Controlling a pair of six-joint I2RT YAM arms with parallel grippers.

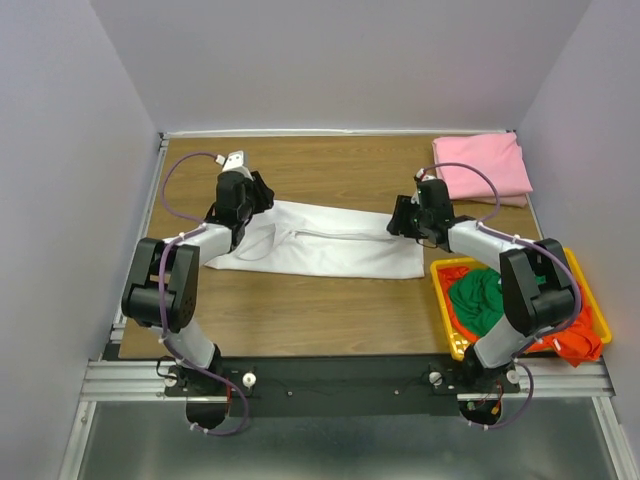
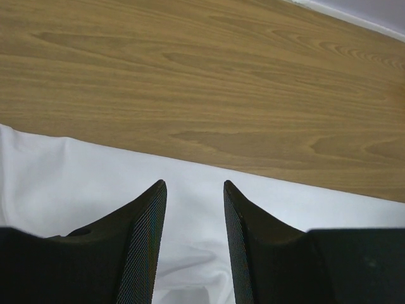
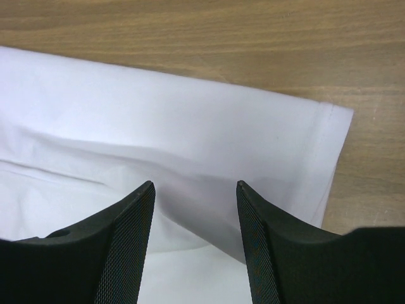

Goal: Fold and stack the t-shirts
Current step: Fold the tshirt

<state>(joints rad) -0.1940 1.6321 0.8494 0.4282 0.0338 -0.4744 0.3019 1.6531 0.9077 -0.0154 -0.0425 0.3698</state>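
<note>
White t-shirt (image 1: 330, 250) lying across the counter (image 1: 330, 320) between both arms.
Top view: pink t-shirt (image 1: 482, 167) folded at far right corner. Left wrist: left pincer (image 2: 193, 185) partly open, empty, over the white cloth's edge. Right wrist: right pincer (image 3: 195, 185) likewise parted, empty, above its hem corner.

You've got a wooden table (image 1: 330, 310), light brown, with the grain plain in both wrist views. A yellow plastic basket (image 1: 441, 296) sits at its near right corner. Pale lilac walls (image 1: 340, 60) close you in on three sides. An aluminium rail (image 1: 340, 377) runs along the near edge.
</note>
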